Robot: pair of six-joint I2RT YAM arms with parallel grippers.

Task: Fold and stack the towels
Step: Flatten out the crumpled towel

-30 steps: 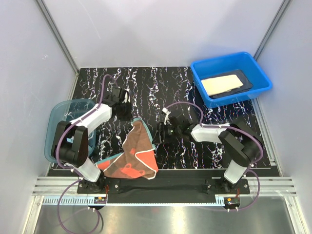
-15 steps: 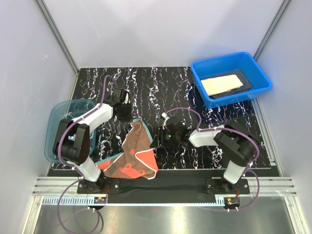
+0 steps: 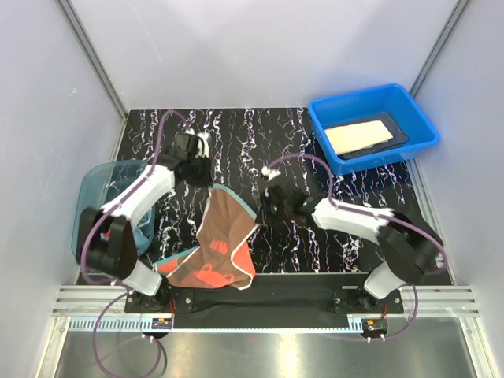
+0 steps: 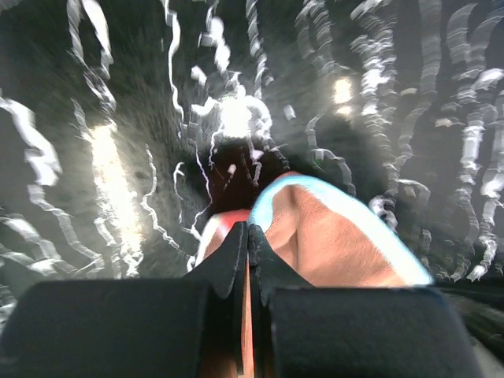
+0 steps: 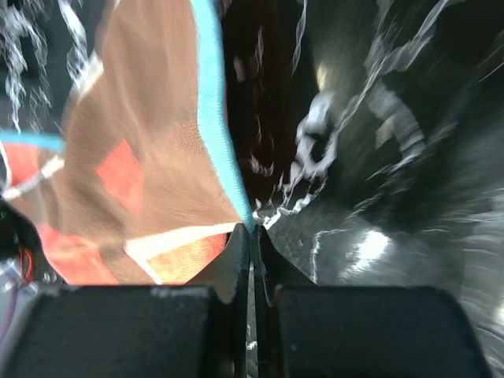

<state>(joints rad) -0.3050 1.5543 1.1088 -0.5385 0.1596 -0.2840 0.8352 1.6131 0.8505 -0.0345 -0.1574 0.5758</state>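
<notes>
A red and brown towel (image 3: 224, 236) with a teal edge hangs stretched between both grippers near the table's front left, its lower part bunched on the table. My left gripper (image 3: 206, 183) is shut on the towel's far left corner; the left wrist view shows the gripper (image 4: 248, 230) pinching the cloth (image 4: 331, 236). My right gripper (image 3: 262, 210) is shut on the towel's right edge; in the right wrist view the gripper (image 5: 252, 230) grips the teal hem of the towel (image 5: 157, 157). A folded pale yellow towel (image 3: 358, 135) lies on a dark towel (image 3: 398, 132).
The blue plastic bin (image 3: 370, 93) that holds the two folded towels stands at the back right. A translucent teal tub (image 3: 98, 177) sits at the left edge beside the left arm. The table (image 3: 331, 177) is black with white veins.
My right gripper has shut on the towel's right edge and drawn it up and right. The left gripper has risen with its corner, and the towel's top edge is spread wider.
</notes>
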